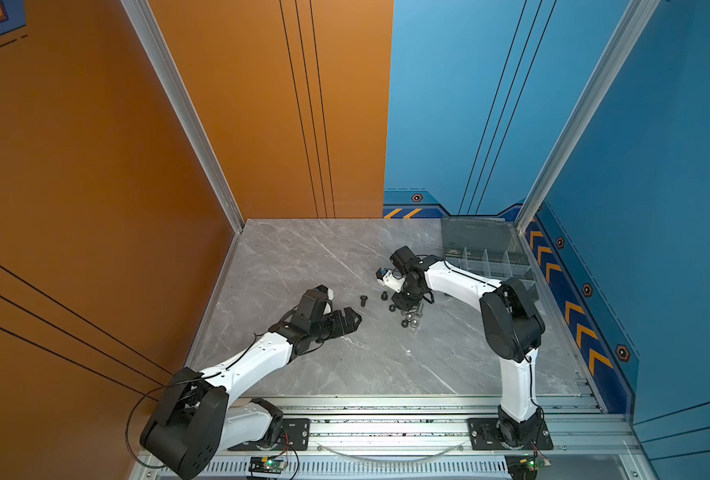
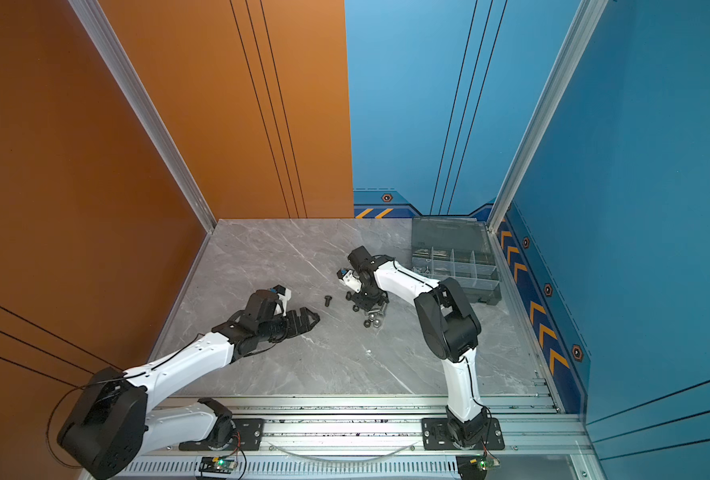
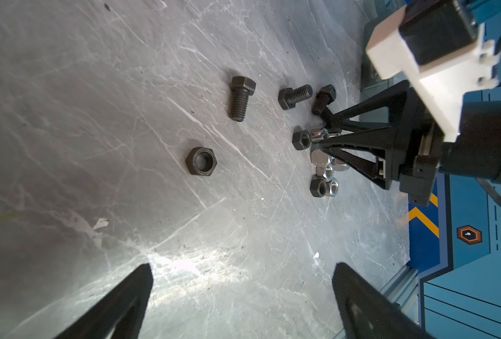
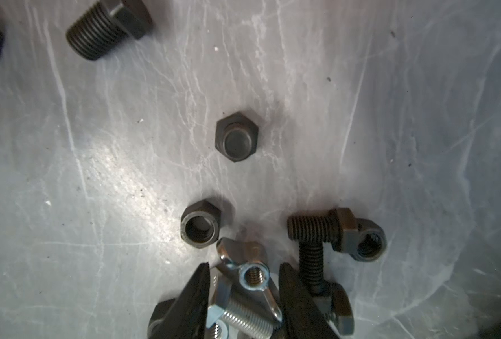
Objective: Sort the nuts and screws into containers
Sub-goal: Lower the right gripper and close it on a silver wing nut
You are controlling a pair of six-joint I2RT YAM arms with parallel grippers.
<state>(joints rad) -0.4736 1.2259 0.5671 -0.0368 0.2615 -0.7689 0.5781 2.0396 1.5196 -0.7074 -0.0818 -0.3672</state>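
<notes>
Loose screws and nuts lie mid-table in a small pile [image 1: 409, 318]. A lone black screw [image 1: 363, 300] [image 3: 239, 98] lies left of it, and a black nut [image 3: 200, 161] sits nearer my left gripper. My right gripper [image 4: 244, 265] [image 1: 408, 305] is down on the pile, jaws narrowed either side of a silver wing nut [image 4: 250, 273] that lies on a silver screw [image 4: 246, 320]. One ear touches a finger, and a slit shows at the other. My left gripper [image 3: 242, 265] [image 1: 355, 318] hovers open and empty. The smoky-grey organiser with the containers [image 2: 486, 293] stands back right, lid up.
Around the right gripper lie a black nut [image 4: 200, 226], an upright black screw [image 4: 236, 136], crossed black screws [image 4: 316, 229] and another black nut [image 4: 368, 243]. The orange wall [image 1: 95, 208] bounds the left side, the blue wall [image 1: 656, 208] the right. The aluminium rail [image 1: 386, 428] runs along the front.
</notes>
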